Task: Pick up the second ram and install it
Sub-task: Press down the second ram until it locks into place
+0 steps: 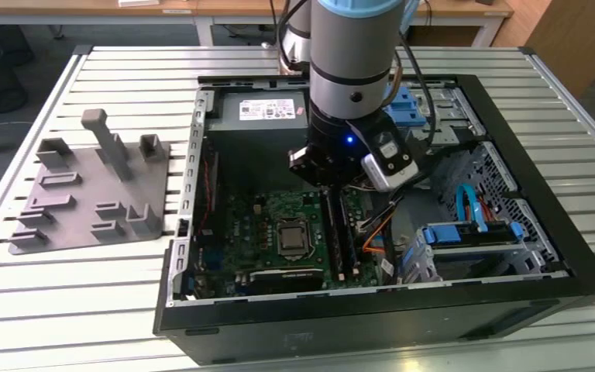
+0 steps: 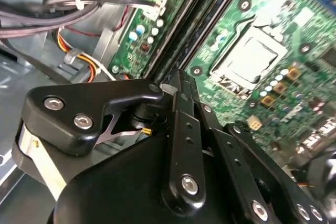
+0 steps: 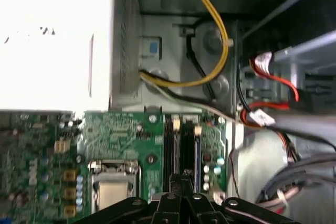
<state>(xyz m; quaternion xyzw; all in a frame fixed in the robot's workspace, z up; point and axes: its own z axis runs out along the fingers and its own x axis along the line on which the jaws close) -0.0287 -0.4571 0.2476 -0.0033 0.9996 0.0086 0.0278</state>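
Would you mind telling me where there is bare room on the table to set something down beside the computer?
The slatted table is bare behind the grey tray, up to the computer case, and again in front of the tray toward the table's near edge. Inside the case it is crowded: the gripper hangs over the memory slots, with cables and drive cages alongside.

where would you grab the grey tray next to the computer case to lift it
Probably by its tall post, coming straight down from above. The grey tray lies flat, so its edges offer little, while that post rises well above the shorter blocks and has flat sides to pinch.
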